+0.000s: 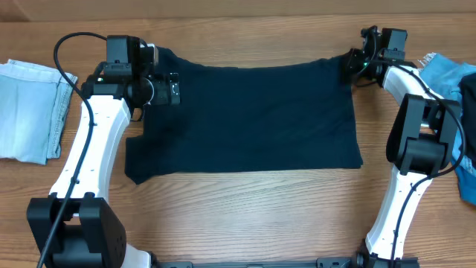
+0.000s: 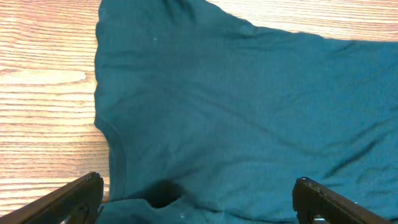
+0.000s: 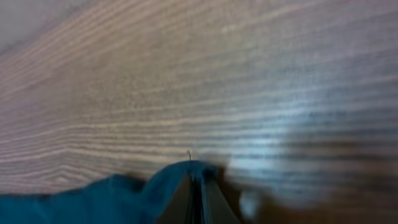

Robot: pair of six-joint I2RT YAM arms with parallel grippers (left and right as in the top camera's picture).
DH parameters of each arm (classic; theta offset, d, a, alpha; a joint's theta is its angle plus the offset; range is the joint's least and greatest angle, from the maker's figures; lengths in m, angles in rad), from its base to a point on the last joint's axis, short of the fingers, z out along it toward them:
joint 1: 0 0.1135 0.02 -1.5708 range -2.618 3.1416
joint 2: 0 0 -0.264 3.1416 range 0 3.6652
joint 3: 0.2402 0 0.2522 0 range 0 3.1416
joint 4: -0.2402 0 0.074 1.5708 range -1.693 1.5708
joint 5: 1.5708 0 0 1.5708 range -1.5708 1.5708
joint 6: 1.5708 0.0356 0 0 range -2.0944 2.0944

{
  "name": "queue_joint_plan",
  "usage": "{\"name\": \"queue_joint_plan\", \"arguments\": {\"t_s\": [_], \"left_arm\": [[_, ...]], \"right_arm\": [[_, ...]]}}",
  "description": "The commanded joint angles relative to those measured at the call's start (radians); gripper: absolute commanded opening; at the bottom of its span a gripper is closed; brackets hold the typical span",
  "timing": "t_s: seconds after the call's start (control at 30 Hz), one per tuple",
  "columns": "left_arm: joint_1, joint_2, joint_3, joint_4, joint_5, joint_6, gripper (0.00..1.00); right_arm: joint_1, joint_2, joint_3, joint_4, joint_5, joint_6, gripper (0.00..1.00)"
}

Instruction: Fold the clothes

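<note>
Navy cloth, thin and soft, is the main thing to fold. The dark navy garment lies spread out almost flat in the middle of the wooden table.

The right gripper is at the garment's 2 o'clock corner. In its own wrist view the right gripper is pinched tight on a small tip of the cloth, with bare wood beyond it.

The left gripper hangs over the garment near its 10 o'clock corner. In its wrist view the left gripper has its fingers spread wide, with nothing between them but the cloth lying below.

A pale blue denim piece sits at 9 o'clock on the table, and a brighter blue denim piece sits at 3 o'clock. Both are off to the sides.

The step in hand looks like taking both far corners. To do it well, the left claw should go straight down close to the cloth's edge and pinch just a little bit of it, like the right one does. Then both claws should lift together and pull toward 6 o'clock at the same speed, so the fold stays straight and the thin cloth does not bunch up.
</note>
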Motion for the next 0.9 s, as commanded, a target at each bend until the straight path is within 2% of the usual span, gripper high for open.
{"name": "queue_joint_plan", "arguments": {"t_s": [0.0,0.4,0.67,0.77,0.87], "left_arm": [[-0.014,0.001,0.022,0.000,0.014,0.011,1.00],[-0.014,0.001,0.022,-0.005,0.014,0.011,1.00],[-0.014,0.001,0.022,-0.011,0.014,0.011,1.00],[-0.014,0.001,0.022,-0.011,0.014,0.011,1.00],[-0.014,0.001,0.022,-0.012,0.014,0.011,1.00]], "right_arm": [[-0.011,-0.103,0.030,-0.048,-0.005,-0.001,0.04],[-0.015,-0.286,0.030,-0.293,-0.010,-0.012,0.04],[-0.009,-0.286,0.030,-0.465,-0.203,-0.013,0.04],[-0.007,-0.287,0.030,-0.554,-0.283,-0.057,0.04],[-0.003,-0.287,0.030,-0.664,-0.270,-0.064,0.04]]}}
